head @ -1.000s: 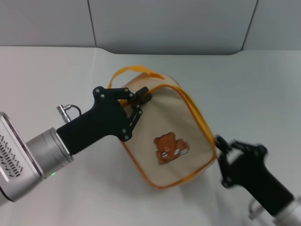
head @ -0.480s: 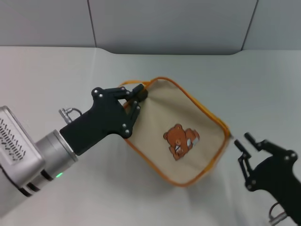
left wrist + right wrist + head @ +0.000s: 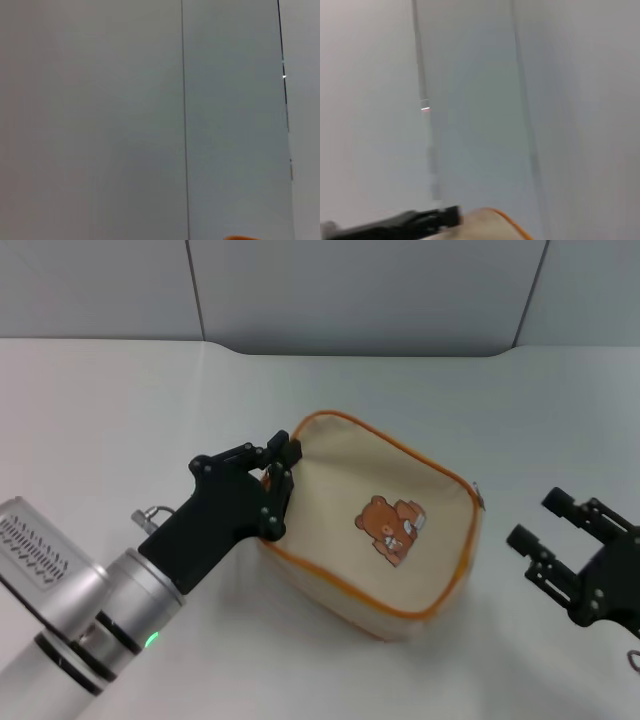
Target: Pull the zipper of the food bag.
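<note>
The beige food bag [image 3: 340, 490] with orange piping and a brown bear print [image 3: 392, 530] lies on the white table. My left gripper [image 3: 279, 466] is shut on the bag's left edge. A small silvery zipper tab [image 3: 479, 496] shows at the bag's right corner. My right gripper [image 3: 548, 522] is open and empty, to the right of the bag and apart from it. The orange strap handle is hidden. The right wrist view shows the left gripper's dark fingers [image 3: 415, 220] beside the bag's orange edge [image 3: 496, 217].
The white table [image 3: 120, 400] runs to a grey panelled wall [image 3: 360, 290] at the back. The left wrist view shows that wall [image 3: 100, 120] and an orange sliver of the bag [image 3: 241, 238].
The bag has turned with my left gripper, and its strap handle has gone out of sight. My right gripper has drawn away from the bag's right corner, rightwards.
</note>
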{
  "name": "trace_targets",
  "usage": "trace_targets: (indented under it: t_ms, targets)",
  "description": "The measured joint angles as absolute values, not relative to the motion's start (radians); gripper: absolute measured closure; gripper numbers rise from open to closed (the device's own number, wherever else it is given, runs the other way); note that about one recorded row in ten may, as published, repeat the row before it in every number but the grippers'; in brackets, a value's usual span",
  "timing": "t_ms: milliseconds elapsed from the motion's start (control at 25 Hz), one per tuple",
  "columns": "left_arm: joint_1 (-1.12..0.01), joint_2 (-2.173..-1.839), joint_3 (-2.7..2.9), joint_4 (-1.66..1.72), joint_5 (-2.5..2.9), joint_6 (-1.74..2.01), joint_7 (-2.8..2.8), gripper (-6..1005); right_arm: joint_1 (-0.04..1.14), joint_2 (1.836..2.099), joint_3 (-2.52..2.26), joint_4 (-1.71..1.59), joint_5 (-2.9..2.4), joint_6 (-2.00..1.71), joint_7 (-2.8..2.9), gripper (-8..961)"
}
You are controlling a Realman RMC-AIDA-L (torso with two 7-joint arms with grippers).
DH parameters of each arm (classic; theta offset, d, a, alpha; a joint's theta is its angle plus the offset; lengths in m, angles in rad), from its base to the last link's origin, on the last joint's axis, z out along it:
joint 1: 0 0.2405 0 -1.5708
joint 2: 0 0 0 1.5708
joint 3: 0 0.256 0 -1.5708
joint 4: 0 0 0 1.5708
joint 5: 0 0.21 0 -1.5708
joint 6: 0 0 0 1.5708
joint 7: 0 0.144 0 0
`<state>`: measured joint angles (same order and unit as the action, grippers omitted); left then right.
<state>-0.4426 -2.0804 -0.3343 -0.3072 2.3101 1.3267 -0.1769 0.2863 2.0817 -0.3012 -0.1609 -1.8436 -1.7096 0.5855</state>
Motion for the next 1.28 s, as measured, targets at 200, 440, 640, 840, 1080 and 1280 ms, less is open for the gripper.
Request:
trace_targets:
  t_ms: [200,440,640,840,1080,1280]
  targets:
    - [-0.407,-2.071,-0.293,-0.300,2.314,1.410,-0.200,911,0.355,2.079,-0.302,-0.295,-2.015,-1.758,0.805,290]
    - [-0.464,-2.054,-0.254,-0.133,2.482,1.537,-0.420,707,0.408,2.073,-0.303,-0.357,-2.136,-1.826,0.883,145]
    - [-0.559,-2.056,-0.212,0.121,2.727,1.685,-0.672,501,0.464,2.052,-0.331,-0.402,-2.289,-1.912,0.943,126]
    - [-0.559,-2.062,-0.156,0.223,2.740,1.817,-0.695,276,0.474,2.053,-0.367,-0.439,-2.302,-1.930,0.959,115]
    - [-0.552,-2.057,-0.140,0.242,2.744,1.859,-0.693,172,0.485,2.061,-0.378,-0.450,-2.301,-1.922,0.960,115]
    - [-0.550,-2.063,-0.135,0.247,2.746,1.864,-0.683,172,0.486,2.061,-0.375,-0.451,-2.296,-1.919,0.956,115]
